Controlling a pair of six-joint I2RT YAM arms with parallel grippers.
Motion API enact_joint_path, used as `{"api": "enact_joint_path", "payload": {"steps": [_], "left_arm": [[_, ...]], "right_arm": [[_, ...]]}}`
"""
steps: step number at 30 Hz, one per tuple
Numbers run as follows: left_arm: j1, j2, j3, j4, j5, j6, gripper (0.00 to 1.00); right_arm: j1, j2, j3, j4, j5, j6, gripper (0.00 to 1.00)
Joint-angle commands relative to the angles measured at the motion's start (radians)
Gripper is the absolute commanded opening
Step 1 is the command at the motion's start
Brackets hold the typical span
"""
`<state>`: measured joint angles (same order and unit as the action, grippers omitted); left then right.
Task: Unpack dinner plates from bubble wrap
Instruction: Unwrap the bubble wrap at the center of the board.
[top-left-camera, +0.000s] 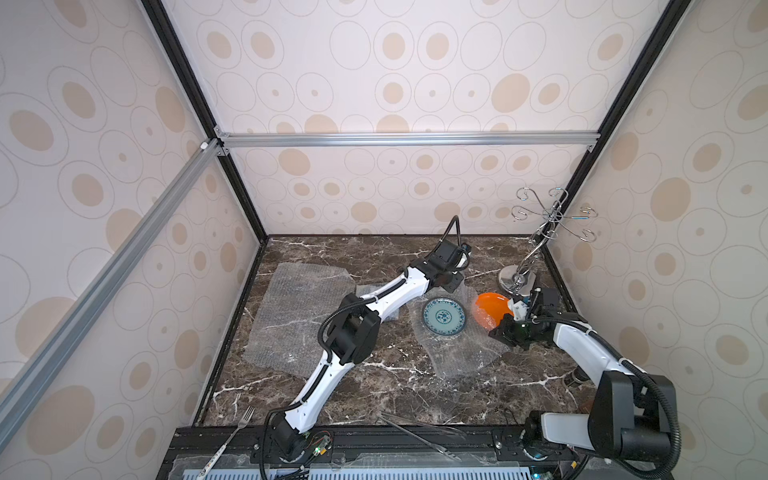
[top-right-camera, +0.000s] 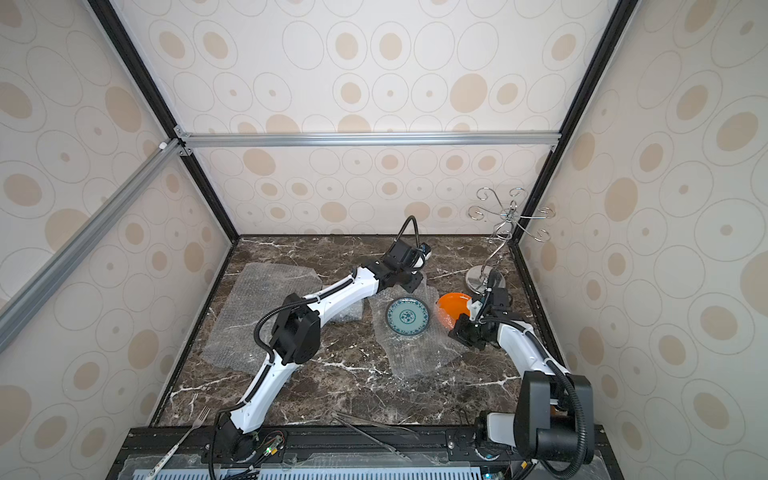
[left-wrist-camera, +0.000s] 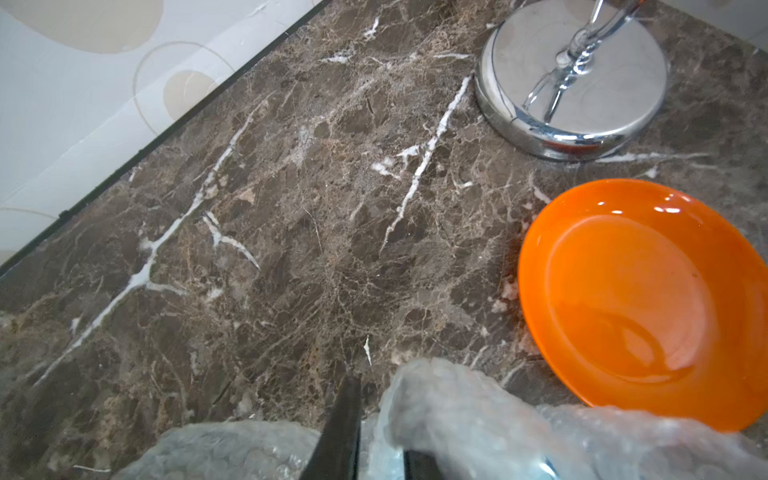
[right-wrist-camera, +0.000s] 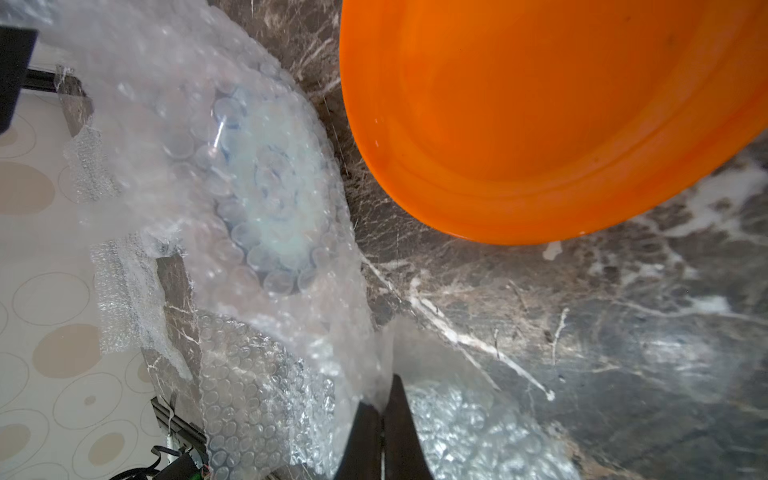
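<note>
1. Green-rimmed plate (top-left-camera: 444, 316) lies bare and face up on its opened wrap (top-left-camera: 461, 353), between the middle of the surface (top-left-camera: 374, 395) and its right edge. It is uncovered but not yet off the sheet.
2. Orange plate (top-left-camera: 494, 307) sits on bare surface by the right edge, toward the far right corner, just beside the stand base (top-left-camera: 513, 277). It is off the wrap, so probably done.
3. Right tool (right-wrist-camera: 380, 395) is clenched on the wrap's edge nearest the right edge and holds it raised between the two plates, about to let it go.
4. Left tool (left-wrist-camera: 380, 432) is at the wrap's far edge with its jaws a little apart. A fold is draped over one finger and looks loose, not pinched.
5. Spare sheet (top-left-camera: 291, 316) lies flat near the left edge.
</note>
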<state>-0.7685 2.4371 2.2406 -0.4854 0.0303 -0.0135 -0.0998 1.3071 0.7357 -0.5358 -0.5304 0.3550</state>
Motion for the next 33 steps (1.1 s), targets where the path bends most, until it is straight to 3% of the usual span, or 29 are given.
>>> {"api": "enact_joint_path", "payload": {"steps": [1,10,15,20,25,33], "left_arm": [[0.021,0.028,0.043,-0.027,0.011,0.014,0.26],[0.080,0.055,0.109,-0.040,0.026,0.001,0.34],[0.104,0.106,0.214,-0.077,0.033,-0.005,0.59],[0.127,0.100,0.252,-0.081,0.029,-0.005,0.82],[0.165,0.056,0.235,-0.087,0.034,-0.025,0.90],[0.185,-0.068,0.147,-0.084,0.035,-0.062,0.99]], "right_arm": [[-0.008,0.007,-0.004,-0.025,0.001,-0.005,0.00],[-0.008,-0.035,0.046,-0.101,0.061,-0.031,0.08],[-0.009,-0.048,0.067,-0.126,0.075,-0.037,0.11],[-0.009,-0.053,0.104,-0.167,0.095,-0.049,0.25],[-0.009,-0.087,0.159,-0.230,0.129,-0.062,0.42],[0.000,-0.159,0.288,-0.362,0.144,-0.076,0.48]]}}
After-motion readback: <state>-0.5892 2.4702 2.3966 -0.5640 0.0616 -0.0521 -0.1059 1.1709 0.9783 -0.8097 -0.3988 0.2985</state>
